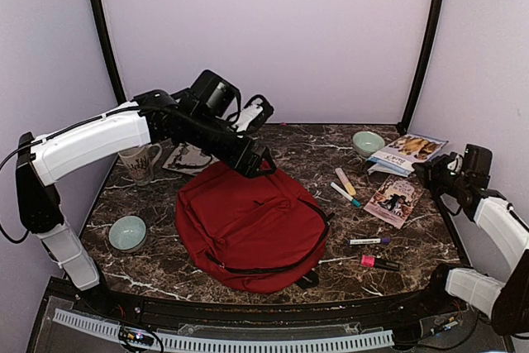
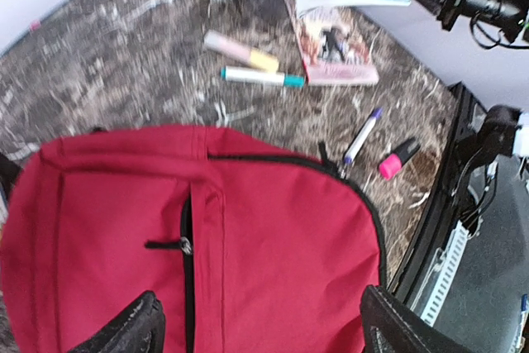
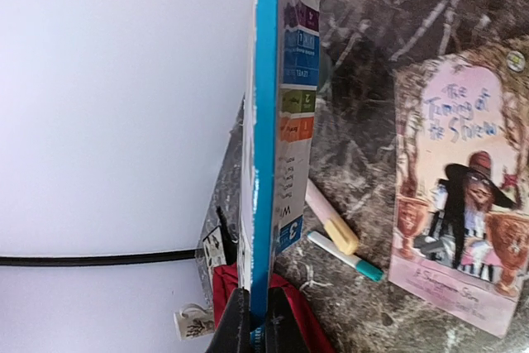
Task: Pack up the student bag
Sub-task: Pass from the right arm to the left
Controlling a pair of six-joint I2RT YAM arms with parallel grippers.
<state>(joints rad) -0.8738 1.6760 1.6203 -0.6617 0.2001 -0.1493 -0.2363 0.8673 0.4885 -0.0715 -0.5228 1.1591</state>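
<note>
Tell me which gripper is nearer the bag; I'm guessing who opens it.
Left. The left gripper hovers open above the bag; the right gripper is well off to its right, shut on a book.

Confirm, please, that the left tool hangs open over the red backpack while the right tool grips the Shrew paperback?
Not quite: the right wrist view shows the right tool shut on the blue-edged book; the Shrew paperback lies flat on the table. The left tool does hang open over the red backpack.
</note>
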